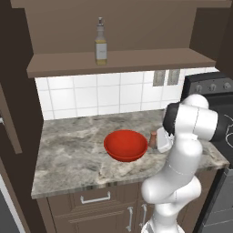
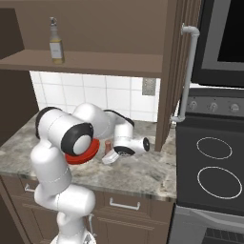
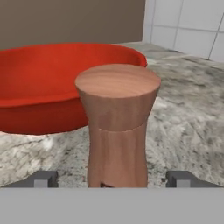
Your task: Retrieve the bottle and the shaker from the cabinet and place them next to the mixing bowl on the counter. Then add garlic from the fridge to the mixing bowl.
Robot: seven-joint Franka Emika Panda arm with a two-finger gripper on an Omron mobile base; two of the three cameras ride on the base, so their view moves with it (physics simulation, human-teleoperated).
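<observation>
I have the wooden shaker (image 3: 117,127) standing upright on the marble counter (image 1: 73,154), just beside the red mixing bowl (image 1: 126,144), on the stove side of it. The gripper (image 3: 113,178) is spread wide, a fingertip (image 3: 43,178) on either side of the shaker's base and neither pressing it. To do this well, I'd back the hand straight away from the bowl, level, so no finger clips the shaker and tips it. It looks like a waisted mill: flared round cap, narrow neck, warm reddish grain. The oil bottle (image 1: 100,42) sits on the cabinet shelf above the bowl, not yet fetched.
</observation>
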